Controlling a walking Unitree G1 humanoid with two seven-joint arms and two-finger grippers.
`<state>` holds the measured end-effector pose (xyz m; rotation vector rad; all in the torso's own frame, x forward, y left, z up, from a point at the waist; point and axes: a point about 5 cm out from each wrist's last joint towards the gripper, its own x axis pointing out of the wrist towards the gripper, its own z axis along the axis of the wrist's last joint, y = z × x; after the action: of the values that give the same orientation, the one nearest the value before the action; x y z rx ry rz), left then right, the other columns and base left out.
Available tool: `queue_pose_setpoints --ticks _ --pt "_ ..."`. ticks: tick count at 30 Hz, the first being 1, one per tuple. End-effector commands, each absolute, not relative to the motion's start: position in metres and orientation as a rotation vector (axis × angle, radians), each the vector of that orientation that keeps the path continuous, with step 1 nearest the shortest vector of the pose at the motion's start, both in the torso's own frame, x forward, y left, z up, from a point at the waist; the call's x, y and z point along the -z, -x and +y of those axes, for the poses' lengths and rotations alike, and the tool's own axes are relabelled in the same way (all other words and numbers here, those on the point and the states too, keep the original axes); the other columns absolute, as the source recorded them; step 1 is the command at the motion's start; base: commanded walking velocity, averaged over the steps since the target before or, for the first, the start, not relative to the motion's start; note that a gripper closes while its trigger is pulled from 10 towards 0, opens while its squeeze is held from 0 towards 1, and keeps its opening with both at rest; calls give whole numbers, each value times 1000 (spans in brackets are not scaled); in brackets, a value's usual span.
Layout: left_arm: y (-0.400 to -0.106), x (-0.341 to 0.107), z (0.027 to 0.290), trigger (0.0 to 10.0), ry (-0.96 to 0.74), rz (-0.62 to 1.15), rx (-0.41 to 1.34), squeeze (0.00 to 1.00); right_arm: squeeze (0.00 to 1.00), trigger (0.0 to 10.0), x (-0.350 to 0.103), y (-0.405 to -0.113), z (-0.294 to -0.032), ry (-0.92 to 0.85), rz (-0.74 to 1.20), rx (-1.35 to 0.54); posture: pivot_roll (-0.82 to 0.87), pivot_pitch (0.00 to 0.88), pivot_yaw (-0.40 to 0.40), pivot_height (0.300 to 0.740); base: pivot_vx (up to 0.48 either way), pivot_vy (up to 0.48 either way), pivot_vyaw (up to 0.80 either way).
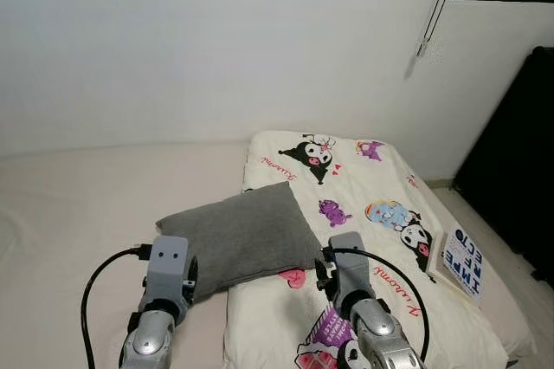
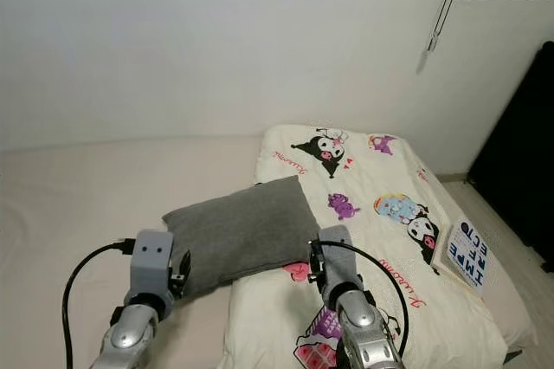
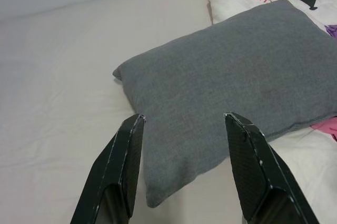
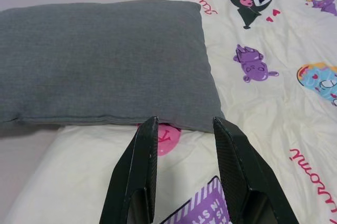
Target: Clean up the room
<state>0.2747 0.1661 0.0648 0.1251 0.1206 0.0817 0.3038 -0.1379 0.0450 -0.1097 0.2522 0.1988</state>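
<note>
Pale bedding (image 1: 78, 204) spread below a white wall (image 1: 216, 40), with a cartoon-print blanket (image 1: 381, 213) on my right. Across both lay the grey pillow (image 1: 242, 235), just ahead of my left gripper (image 3: 184, 124) and right gripper (image 4: 181, 124). Each had its fingers spread apart, holding nothing, near the pillow's closest edge.

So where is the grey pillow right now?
The grey pillow lies ahead of the robot, half on the cartoon-print blanket and half on the bare mattress, between the left claw and the right claw.
</note>
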Motion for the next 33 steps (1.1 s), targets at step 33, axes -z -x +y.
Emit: queue_pose_setpoints --ticks 33 --pt "-272 -64 164 10000 -128 137 -40 0 0 10000 -40 -296 -132 58 257 -220 -3 92 -39 610 0 0 0"
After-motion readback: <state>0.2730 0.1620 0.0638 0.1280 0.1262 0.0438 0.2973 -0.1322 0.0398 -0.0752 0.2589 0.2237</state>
